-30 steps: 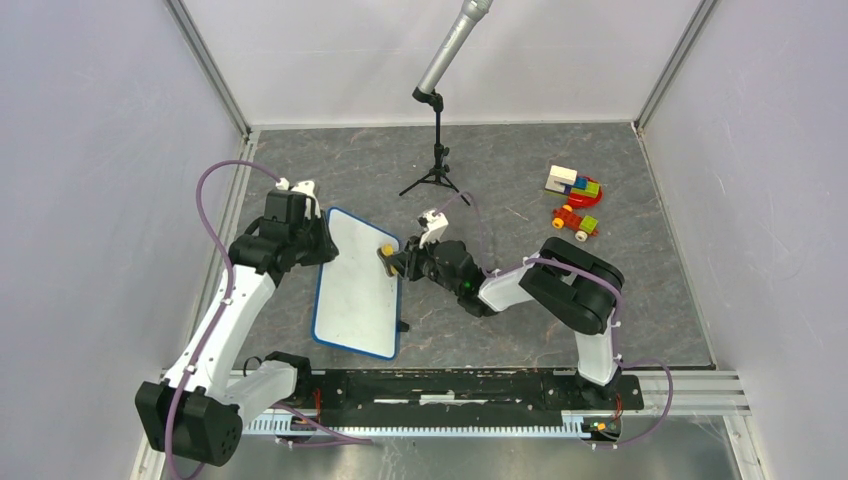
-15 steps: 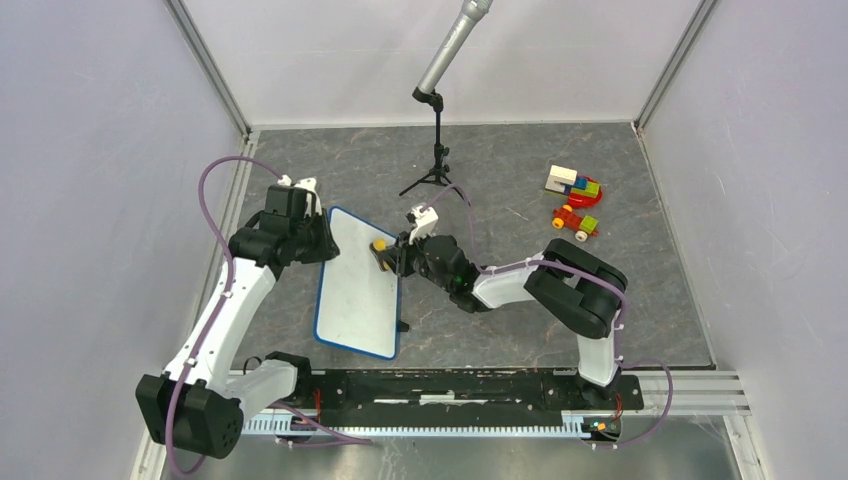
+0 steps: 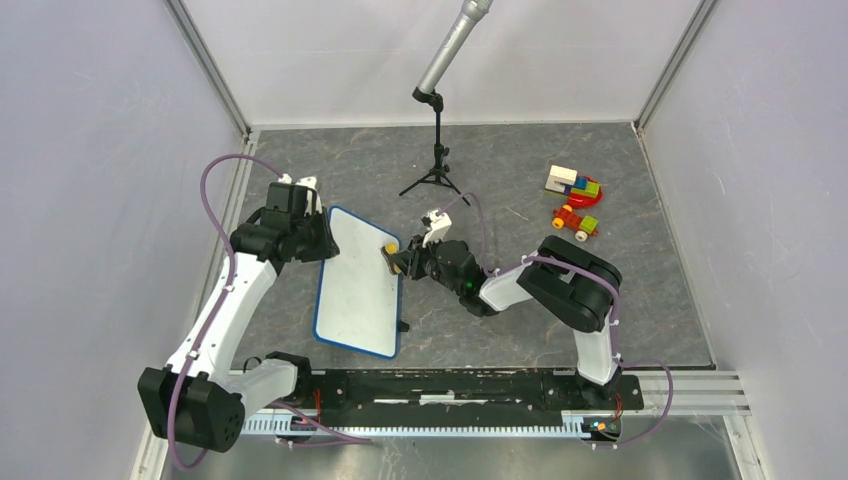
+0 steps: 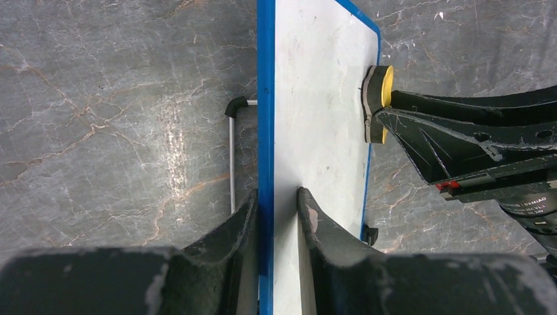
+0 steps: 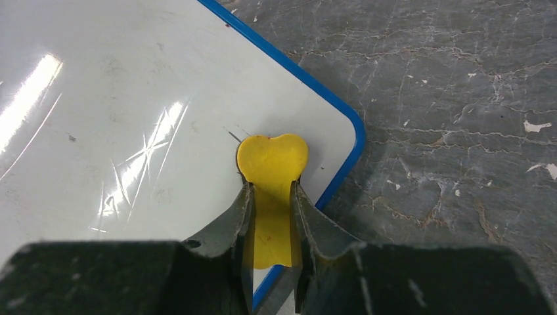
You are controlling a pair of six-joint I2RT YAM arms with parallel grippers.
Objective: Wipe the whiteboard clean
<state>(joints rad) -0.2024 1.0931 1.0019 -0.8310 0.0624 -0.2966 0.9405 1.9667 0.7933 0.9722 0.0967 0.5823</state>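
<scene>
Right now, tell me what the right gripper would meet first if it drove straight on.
The whiteboard. The right gripper is shut on the yellow eraser, whose pad seems to press on the board's face near a corner, though exact contact is hard to judge.

you see a tripod stand (image 3: 437, 165) at the back, toy blocks (image 3: 572, 183) near a toy car (image 3: 573, 221) far right.

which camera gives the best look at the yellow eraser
Right wrist view: the yellow eraser sits mid-frame, face-on, clamped in the right tool, resting on the whiteboard near its rounded corner. Left wrist view shows it edge-on, pad against the board. Top view shows only a small yellow dot.
</scene>
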